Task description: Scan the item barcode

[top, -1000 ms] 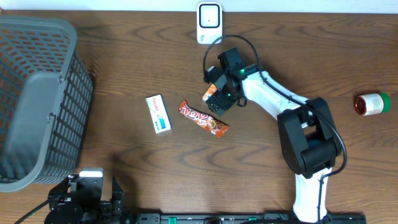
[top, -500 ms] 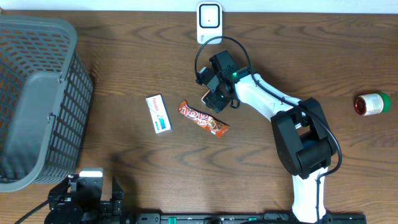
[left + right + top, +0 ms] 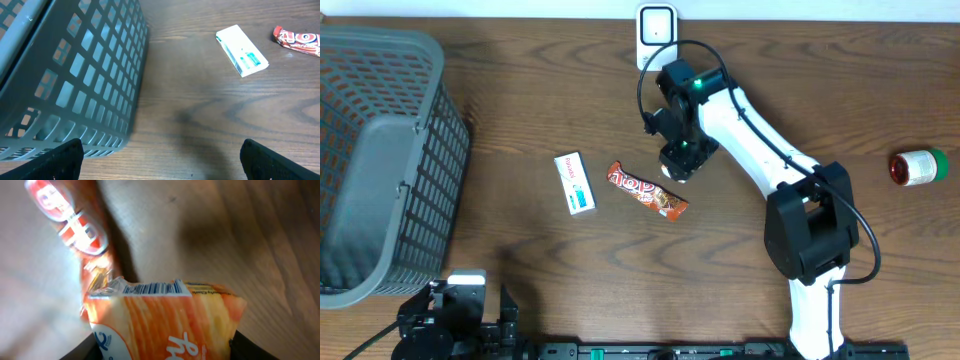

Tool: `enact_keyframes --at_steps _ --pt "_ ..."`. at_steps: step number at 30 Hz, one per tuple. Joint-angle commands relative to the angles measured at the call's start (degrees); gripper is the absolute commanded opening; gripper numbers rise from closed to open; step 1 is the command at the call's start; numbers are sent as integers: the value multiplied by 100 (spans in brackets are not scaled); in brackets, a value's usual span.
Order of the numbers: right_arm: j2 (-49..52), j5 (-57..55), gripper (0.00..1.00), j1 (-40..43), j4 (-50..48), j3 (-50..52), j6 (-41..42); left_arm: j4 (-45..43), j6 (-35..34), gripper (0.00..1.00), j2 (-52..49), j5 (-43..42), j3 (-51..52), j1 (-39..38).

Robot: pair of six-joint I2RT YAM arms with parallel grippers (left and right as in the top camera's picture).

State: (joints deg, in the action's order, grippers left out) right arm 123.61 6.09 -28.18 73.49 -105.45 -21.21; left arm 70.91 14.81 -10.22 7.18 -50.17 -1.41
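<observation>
Change: the right gripper has turned above the snack packet, and its jaws have narrowed from wide apart to clamp the packet's sides.
Meaning: probably the pick-up; scanning is not yet done.
Packet place: mid-table, on the near side of the scanner, just right of the chocolate bar.
Packet look: orange crinkled film, with the barcode on its top edge.
Left gripper: spread wide and empty.

The right arm is built of smooth white links joined by bulky black joint housings, with a thin black cable looping at its wrist beside a small green light, while the left arm is black with a pale cap and dark, blunt fingers.
</observation>
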Motion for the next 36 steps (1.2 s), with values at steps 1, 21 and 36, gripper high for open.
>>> enact_keyframes --at_steps 1,21,36 --pt "35 1021 56 -48 358 -168 -1692 2 -11 99 33 -33 -28 -28" --pt "37 1541 99 -343 767 -164 -5906 2 -11 99 33 -35 -28 -28" --pt "35 411 99 -874 -1530 -1368 3727 2 -11 99 33 -33 -28 -28"
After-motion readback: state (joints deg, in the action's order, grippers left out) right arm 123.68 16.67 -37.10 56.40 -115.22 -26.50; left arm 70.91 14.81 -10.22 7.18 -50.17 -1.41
